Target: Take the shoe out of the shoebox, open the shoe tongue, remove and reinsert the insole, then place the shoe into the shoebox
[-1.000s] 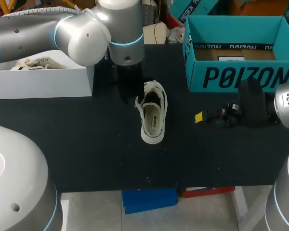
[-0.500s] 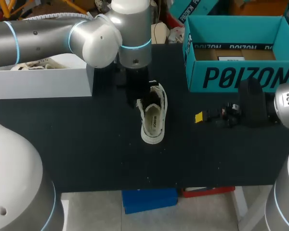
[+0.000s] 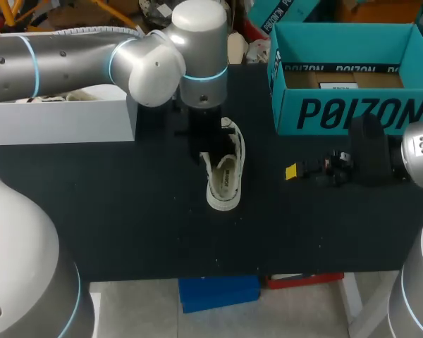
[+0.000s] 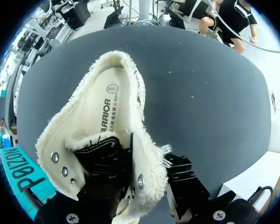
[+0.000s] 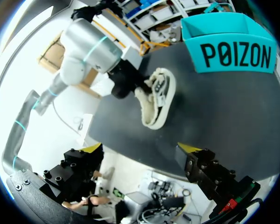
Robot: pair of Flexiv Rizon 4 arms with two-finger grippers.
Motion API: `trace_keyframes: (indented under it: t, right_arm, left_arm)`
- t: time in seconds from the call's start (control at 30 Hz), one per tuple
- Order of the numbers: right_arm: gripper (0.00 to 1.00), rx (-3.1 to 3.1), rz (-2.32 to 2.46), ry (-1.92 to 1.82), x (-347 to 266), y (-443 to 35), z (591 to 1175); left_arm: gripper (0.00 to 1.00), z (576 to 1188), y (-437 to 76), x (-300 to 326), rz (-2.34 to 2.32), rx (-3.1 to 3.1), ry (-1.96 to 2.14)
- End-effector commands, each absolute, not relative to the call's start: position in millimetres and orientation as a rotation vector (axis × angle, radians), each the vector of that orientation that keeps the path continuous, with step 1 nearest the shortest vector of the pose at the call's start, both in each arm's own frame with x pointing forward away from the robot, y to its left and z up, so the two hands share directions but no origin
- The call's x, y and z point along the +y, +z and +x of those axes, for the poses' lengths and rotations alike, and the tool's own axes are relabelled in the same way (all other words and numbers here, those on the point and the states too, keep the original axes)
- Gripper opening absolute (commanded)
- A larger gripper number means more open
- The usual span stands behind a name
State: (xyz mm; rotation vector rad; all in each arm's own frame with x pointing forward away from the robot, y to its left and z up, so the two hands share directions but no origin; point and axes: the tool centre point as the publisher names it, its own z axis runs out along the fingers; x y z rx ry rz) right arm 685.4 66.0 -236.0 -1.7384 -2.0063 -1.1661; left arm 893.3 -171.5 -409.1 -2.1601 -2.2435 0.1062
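Note:
A cream canvas shoe (image 3: pixel 224 176) with frayed edges lies on the black table (image 3: pixel 127 211), heel toward the front edge. My left gripper (image 3: pixel 209 146) comes down on its tongue end. In the left wrist view one black finger (image 4: pixel 105 161) sits inside the shoe (image 4: pixel 107 107) and the other finger (image 4: pixel 182 186) is outside, so the side wall stands between open jaws. The printed insole (image 4: pixel 105 109) shows inside. My right gripper (image 3: pixel 296 172) hovers open and empty to the right of the shoe, in front of the teal shoebox (image 3: pixel 352 113). Ahead of my right gripper (image 5: pixel 140 149) lie the shoe (image 5: pixel 156 98) and the shoebox (image 5: pixel 238 56).
A white box (image 3: pixel 63 120) holding another pale shoe stands at the back left, close to my left arm. The teal shoebox's open top faces up at the back right. Bare table lies in front of the shoe and to its left.
My left arm has shifted right and down onto the shoe's tongue end, putting one finger inside the opening. Its jaws have narrowed a little. The right arm has stayed still.

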Motion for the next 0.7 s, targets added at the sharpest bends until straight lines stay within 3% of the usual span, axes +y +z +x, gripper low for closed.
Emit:
trace_keyframes:
  t: [0.03,0.1,0.7]
  right_arm:
    - [1.0,-2.006,-1.739,-1.165,66.3,-236.0,685.2]
    - [1.0,-2.006,-1.739,-1.165,66.3,-236.0,685.2]
    - [1.0,-2.006,-1.739,-1.165,66.3,-236.0,685.2]
  left_arm:
    - [0.17,893.7,-415.0,-175.7,-2.162,-2.243,0.1]
    - [0.0,892.9,-414.0,-177.4,-2.18,-2.222,0.108]
    - [0.0,888.7,-414.7,-178.8,-2.208,-2.179,0.062]
